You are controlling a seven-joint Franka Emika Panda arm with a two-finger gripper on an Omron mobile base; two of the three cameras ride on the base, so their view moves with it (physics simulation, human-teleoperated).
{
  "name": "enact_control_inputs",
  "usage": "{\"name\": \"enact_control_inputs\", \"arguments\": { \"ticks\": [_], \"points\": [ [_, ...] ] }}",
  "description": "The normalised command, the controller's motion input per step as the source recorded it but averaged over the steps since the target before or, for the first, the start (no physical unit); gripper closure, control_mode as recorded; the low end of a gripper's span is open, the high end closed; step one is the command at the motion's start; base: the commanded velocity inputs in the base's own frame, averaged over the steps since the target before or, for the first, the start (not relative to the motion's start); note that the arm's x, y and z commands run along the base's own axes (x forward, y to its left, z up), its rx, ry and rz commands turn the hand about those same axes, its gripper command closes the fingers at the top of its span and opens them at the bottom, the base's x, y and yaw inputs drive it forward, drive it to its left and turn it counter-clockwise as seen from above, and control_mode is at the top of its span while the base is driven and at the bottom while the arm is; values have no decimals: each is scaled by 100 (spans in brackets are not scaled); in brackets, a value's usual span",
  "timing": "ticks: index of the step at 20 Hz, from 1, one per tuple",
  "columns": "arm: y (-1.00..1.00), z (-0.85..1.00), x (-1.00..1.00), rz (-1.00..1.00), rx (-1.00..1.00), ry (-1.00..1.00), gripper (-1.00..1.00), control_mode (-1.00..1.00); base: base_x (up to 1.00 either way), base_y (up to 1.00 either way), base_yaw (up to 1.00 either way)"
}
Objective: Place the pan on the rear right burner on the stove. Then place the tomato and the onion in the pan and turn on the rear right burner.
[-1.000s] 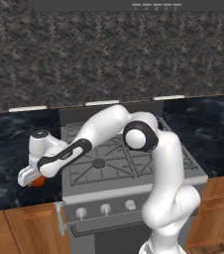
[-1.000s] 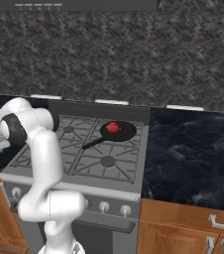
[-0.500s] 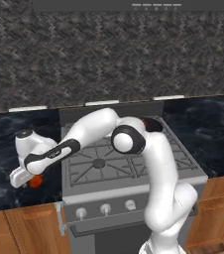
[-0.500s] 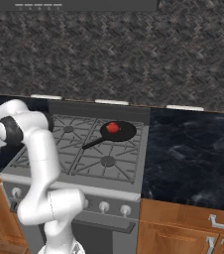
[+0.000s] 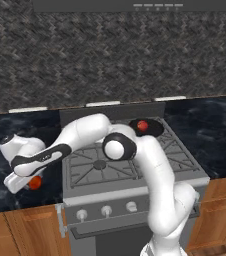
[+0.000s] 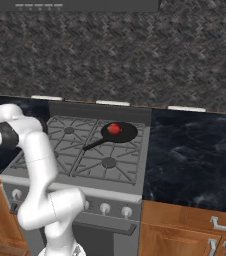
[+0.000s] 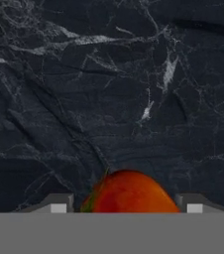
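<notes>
Though half cropped, tomato (image 7: 129, 192) between fingertips (image 7: 58, 203).

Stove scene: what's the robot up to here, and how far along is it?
The pan sits on the rear right burner of the stove with the onion in it. The arm is reaching over the dark counter left of the stove, the gripper down around the tomato, a finger on either side. No firm grip is visible.
</notes>
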Motion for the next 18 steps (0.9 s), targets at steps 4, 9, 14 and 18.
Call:
{"name": "enact_control_inputs", "arguments": {
  "ticks": [4,9,14,18],
  "points": [
    [-59,-67,-59,-1,-11,0,100,-100,0,0,0],
    [-60,-14,-44,-3,-1,-10,100,-100,0,0,0],
    [-74,22,-30,-6,4,-29,100,-100,0,0,0],
    [-73,52,-27,-5,9,-45,100,-100,0,0,0]
  ]
}}
